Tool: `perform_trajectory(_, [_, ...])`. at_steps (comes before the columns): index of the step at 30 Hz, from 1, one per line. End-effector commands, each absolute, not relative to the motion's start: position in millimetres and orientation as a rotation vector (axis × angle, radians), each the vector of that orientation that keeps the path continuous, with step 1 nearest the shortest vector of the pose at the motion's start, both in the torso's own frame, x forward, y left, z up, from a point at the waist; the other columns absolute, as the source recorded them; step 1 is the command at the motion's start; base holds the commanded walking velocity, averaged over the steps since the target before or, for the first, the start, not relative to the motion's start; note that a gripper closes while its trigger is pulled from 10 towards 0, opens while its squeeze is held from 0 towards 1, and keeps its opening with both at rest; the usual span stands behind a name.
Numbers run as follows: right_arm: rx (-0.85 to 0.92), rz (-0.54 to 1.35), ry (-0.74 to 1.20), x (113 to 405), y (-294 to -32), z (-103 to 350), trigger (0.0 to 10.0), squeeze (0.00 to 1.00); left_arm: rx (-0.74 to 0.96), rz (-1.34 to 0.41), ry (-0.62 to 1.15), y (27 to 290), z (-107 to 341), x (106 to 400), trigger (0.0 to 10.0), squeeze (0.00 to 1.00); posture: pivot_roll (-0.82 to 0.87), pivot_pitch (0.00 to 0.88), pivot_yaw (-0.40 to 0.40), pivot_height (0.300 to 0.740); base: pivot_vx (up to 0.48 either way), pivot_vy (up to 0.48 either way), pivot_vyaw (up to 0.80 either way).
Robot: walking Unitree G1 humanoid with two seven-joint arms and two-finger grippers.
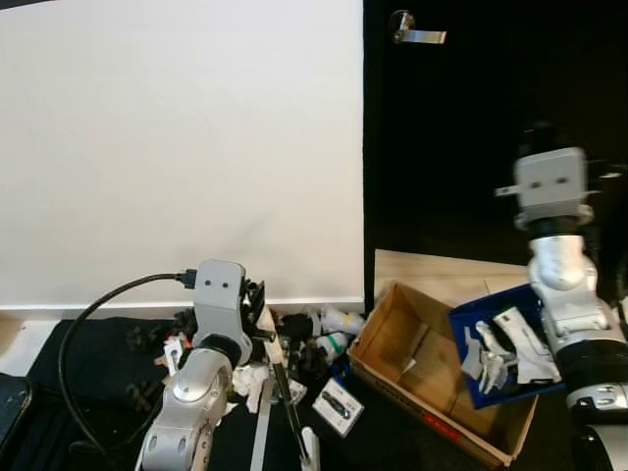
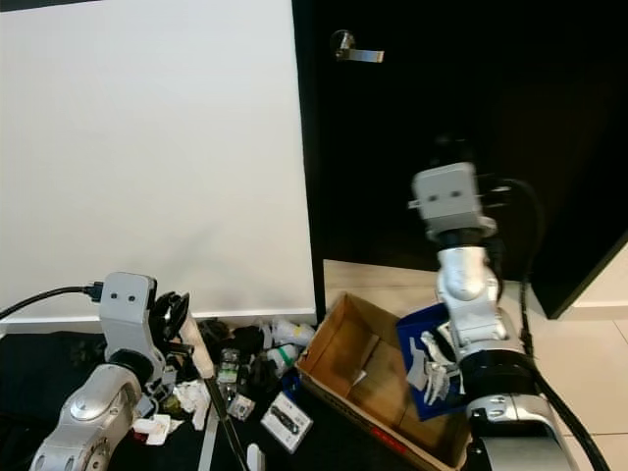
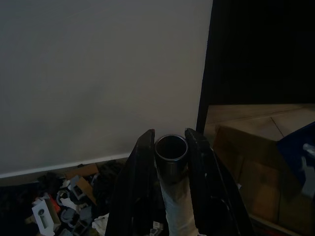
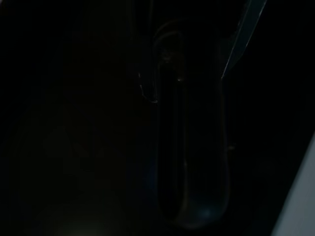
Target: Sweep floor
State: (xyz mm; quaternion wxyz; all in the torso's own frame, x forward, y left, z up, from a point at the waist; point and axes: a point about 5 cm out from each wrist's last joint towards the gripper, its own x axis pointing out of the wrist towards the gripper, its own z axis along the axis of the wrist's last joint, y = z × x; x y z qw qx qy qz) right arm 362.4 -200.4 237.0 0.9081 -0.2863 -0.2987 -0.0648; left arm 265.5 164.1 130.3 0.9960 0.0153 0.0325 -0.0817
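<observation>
Room: my heap of black-and-white floor litter [image 1: 304, 343] is hemmed between white wall [image 1: 177, 147] and open brown cardboard box [image 1: 432, 378] | Tool: my left gripper [image 3: 171, 147] clamps the black-tipped, white-wrapped broom handle [image 3: 172, 162], slanting over the heap | Right gripper: too dark, cannot tell.

Two head cameras look forward and down, sharing the white wall [image 1: 177, 147], litter pile [image 1: 304, 343] and cardboard box [image 2: 368, 378]; left wrist camera faces that wall closely
</observation>
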Motion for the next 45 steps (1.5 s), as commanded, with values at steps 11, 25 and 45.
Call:
perform_trajectory(11, [-0.739, 0.076, -0.764, 366, -150, 240, 10.0, 0.0, 0.047, -0.135, 0.072, 171, 131, 258, 10.0, 0.0, 0.12, 0.162, 0.093, 0.74, 0.0, 0.0, 0.0])
perform_trajectory(25, [-0.827, 0.193, -0.784, 364, -136, 226, 10.0, 0.0, 0.035, -0.127, 0.07, 169, 132, 258, 10.0, 0.0, 0.11, 0.164, 0.089, 0.74, 0.0, 0.0, 0.0])
perform_trajectory(45, [-0.374, -0.169, -0.789, 358, -193, 270, 10.0, 0.0, 0.03, -0.116, 0.061, 170, 135, 260, 10.0, 0.0, 0.1, 0.162, 0.085, 0.74, 0.0, 0.0, 0.0])
